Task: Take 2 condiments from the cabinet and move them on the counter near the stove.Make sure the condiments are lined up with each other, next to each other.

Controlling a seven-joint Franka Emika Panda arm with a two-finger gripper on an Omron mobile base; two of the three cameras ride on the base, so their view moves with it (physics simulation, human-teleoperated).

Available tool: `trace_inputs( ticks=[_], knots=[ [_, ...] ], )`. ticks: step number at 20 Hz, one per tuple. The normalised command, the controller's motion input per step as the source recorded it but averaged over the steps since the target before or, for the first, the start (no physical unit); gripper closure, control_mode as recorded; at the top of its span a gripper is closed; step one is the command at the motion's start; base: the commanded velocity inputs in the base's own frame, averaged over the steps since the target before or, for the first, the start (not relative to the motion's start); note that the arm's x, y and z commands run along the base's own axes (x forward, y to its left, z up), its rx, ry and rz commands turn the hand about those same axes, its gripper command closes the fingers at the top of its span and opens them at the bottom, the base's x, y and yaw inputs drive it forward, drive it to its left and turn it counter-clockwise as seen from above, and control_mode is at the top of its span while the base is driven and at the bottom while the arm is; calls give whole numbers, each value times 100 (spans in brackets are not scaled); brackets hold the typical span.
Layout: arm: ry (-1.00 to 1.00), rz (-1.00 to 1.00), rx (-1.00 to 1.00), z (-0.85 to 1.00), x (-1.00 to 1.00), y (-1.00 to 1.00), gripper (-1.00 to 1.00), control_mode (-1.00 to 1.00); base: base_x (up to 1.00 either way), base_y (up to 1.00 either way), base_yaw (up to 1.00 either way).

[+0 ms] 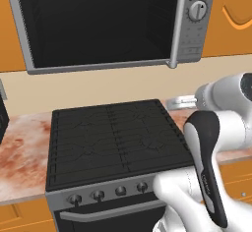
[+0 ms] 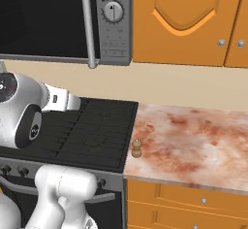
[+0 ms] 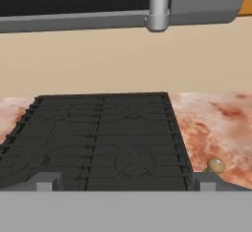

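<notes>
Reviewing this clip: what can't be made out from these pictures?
- Pepper mill: in the hand view, just its knob clears a fingertip.
- Gripper: the bottom band cuts off all but its two tips, spread wide.
- Stove: in the left base view the arm covers its front right corner.
- Microwave: cut off by the top edge.

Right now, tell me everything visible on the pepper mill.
The pepper mill is small, tan-brown and wooden-looking, with a round knob top over a waisted body. It stands upright on the mottled reddish-brown and white counter, near its front edge and right beside the black stove, apart from it as far as the right base view tells. Nothing grips it. In the hand view its knob peeks up just right of the grates.
</notes>
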Motion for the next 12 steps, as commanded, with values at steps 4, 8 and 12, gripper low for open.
trace_inputs(
  ticks=[4, 8, 12],
  knots=[
    [-13, 0, -2, 0, -35, 0, -100, -100, 0, 0, 0],
    [0, 0, 0, 0, -5, 0, -100, -100, 0, 0, 0],
    [0, 0, 0, 0, 0, 0, -100, -100, 0, 0, 0]
  ],
)
